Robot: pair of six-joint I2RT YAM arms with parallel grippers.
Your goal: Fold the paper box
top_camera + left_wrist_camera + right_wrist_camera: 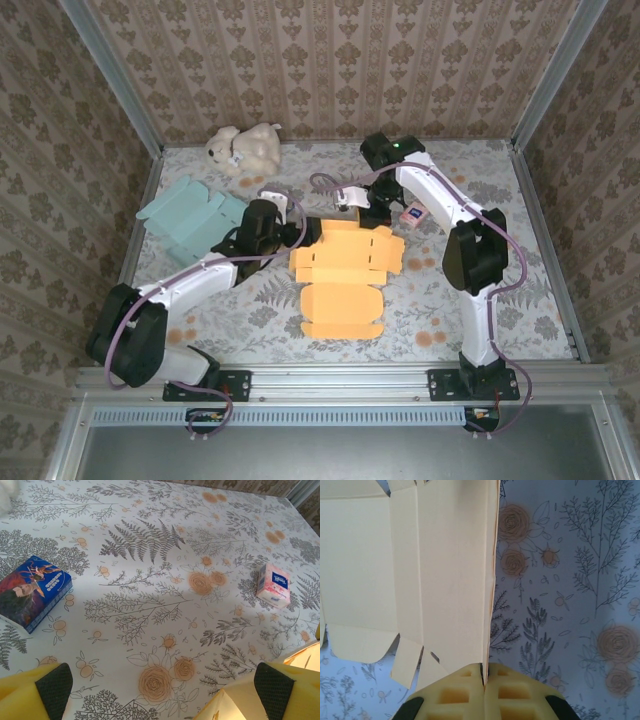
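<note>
Orange card is opened out in the middle of the table (520,300), its far end held up off the cloth. It is the paper box (343,285), its long axis running near to far with a slight lean. The broad, flapped end points at the far wall and the narrower panel points toward the arm bases.

The right pincer (484,676) reaches in from the far side and is clamped tight on the edge of one far panel (its yellow fingers (515,695) meet right on the card).

The left pincer (160,692) hangs just beside the box's left edge, spread wide with nothing between its black pads (54,690).

A teal flattened box (190,220) lies to the left, with a cream plush toy (243,148) farther back. A small pink pack (412,215) sits just right of the card's far end, and a blue carton (30,592) lies on the cloth ahead of the left pincer.
</note>
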